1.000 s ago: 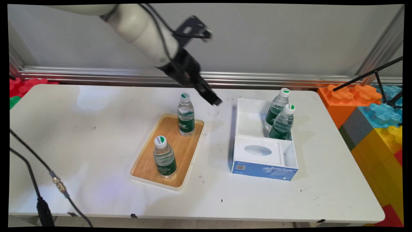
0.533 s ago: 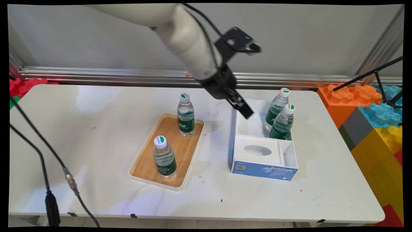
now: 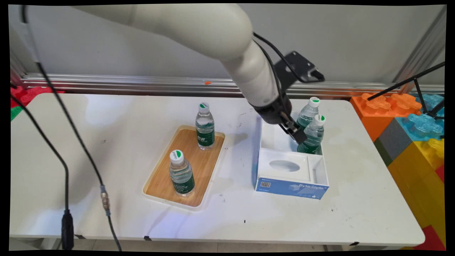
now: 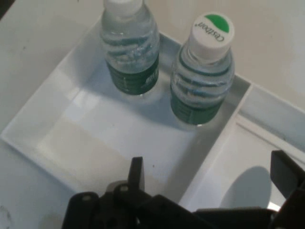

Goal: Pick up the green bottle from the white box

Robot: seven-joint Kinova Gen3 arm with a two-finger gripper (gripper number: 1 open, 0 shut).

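The black two-finger gripper, fingers spread and holding nothing, hangs over the white open-topped box. Two clear green-labelled water bottles stand inside the box. Two more bottles stand on the wooden tray left of the box.

It looked like a robotics lab: a white table stood before an aluminium-framed wall, with giant toy bricks at its right edge.

Fixed cam above bench near side faces wall; hand cam looks down close. Both show white box w/ two bottles.
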